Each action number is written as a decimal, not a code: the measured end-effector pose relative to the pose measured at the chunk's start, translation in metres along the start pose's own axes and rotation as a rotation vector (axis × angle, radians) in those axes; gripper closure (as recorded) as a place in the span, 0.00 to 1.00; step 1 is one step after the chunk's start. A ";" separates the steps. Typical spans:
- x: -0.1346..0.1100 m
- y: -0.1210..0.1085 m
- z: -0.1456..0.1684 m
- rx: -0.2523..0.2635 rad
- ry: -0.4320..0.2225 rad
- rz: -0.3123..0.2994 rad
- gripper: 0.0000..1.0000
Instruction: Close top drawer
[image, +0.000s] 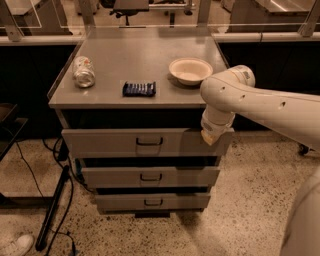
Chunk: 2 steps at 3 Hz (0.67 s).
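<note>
The gripper (210, 136) rests against the right end of the top drawer (115, 142), right of the frame's centre, and I cannot tell how wide it stands. The drawer sits partly pulled out under the counter (130, 50), with its front facing the frame's lower edge, its long axis running left to right, and its inside dark. Above it, a pale bowl (190, 70) looks empty.

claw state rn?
Claw: at the right end of the top drawer front; open or closed cannot be told.
</note>
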<state>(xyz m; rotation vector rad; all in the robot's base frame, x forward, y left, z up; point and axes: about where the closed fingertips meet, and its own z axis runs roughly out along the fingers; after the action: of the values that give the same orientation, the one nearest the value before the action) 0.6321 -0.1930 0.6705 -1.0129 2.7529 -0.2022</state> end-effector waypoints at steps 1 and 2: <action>0.000 -0.018 -0.004 0.020 -0.010 0.041 1.00; 0.003 -0.031 -0.010 0.043 -0.017 0.076 1.00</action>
<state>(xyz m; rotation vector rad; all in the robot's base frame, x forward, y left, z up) 0.6469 -0.2184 0.6856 -0.8936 2.7534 -0.2383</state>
